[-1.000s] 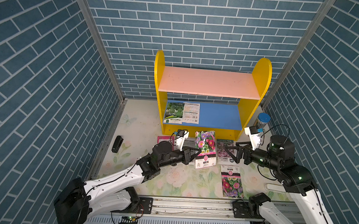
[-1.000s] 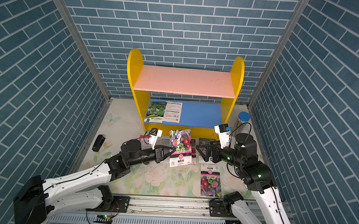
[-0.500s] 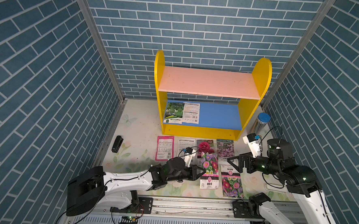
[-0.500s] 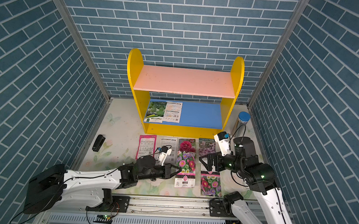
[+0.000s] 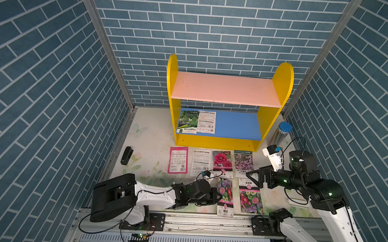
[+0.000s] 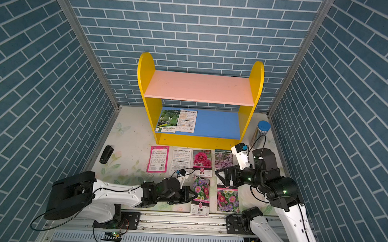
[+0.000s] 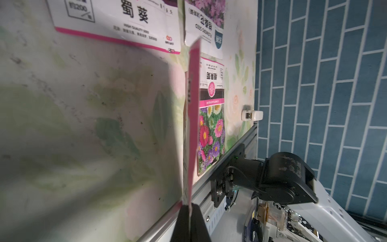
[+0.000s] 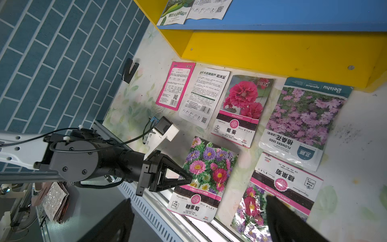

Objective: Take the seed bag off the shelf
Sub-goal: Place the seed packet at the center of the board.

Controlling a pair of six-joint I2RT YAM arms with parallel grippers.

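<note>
- Now the left gripper (image 8: 186, 178) is pinching the side edge of the seed bag (image 8: 205, 174) with clenched jaws.
- The seed bag is hanging low over the front edge of the table (image 5: 151, 135), well apart from the shelf (image 5: 281, 85).
- The right gripper (image 5: 252, 178) is hovering with released jaws above another flower packet (image 5: 250, 197).
- Two more packets (image 5: 187, 121) are lying on the blue lower board (image 5: 236, 126) of the shelf.

Bright, even light in both top views; left wrist view blurred and shadowed close up.
</note>
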